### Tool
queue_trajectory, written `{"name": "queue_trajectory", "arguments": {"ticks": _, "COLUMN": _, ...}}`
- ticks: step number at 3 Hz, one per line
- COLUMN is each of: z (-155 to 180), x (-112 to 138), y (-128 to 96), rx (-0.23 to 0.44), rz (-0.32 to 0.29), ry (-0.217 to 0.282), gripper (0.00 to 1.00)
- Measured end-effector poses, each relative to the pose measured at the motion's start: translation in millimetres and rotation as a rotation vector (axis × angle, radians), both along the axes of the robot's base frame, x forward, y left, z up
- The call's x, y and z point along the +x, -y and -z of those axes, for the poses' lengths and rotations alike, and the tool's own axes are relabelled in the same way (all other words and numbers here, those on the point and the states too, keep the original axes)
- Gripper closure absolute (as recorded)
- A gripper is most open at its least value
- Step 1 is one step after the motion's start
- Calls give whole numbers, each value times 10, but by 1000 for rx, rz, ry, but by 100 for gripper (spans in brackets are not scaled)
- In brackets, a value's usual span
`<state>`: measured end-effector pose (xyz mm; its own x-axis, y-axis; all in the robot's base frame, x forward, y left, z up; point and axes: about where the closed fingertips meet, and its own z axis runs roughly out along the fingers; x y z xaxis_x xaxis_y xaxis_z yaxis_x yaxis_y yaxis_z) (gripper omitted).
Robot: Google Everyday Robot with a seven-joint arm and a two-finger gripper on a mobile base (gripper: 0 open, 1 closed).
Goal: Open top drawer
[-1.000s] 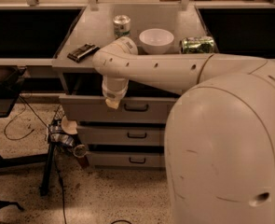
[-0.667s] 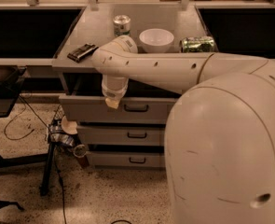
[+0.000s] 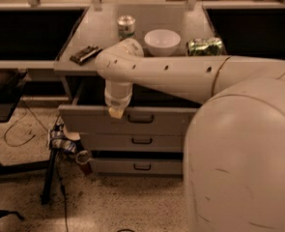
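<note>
The top drawer [image 3: 93, 121] is the uppermost of three gray drawers under the counter. It stands pulled out toward me, its dark inside showing behind the front. Its small black bar handle [image 3: 140, 118] sits at the middle of the front. My gripper [image 3: 116, 111] hangs down from the white arm [image 3: 180, 76] at the drawer's top edge, just left of the handle. Only a pale tip shows below the wrist.
On the gray counter [image 3: 103, 37] stand a can [image 3: 126, 26], a white bowl [image 3: 162, 41], a green can on its side and a dark flat object [image 3: 85, 54]. Two lower drawers [image 3: 142, 140] sit below. Cables and a stand [image 3: 55, 149] lie on the floor at left.
</note>
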<state>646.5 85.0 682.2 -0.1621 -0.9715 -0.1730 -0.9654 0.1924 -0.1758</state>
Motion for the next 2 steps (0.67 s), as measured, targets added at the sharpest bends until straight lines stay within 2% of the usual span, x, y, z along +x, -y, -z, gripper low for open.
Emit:
{"name": "queue_trajectory", "arguments": {"ticks": 1, "z": -24, "x": 7, "y": -1, "rx": 0, "rz": 0, "ry": 0, "gripper": 100}}
{"name": "queue_trajectory", "arguments": {"ticks": 2, "z": 1, "x": -296, "y": -10, "rx": -16, "rz": -91, "ry": -39, "gripper": 100}}
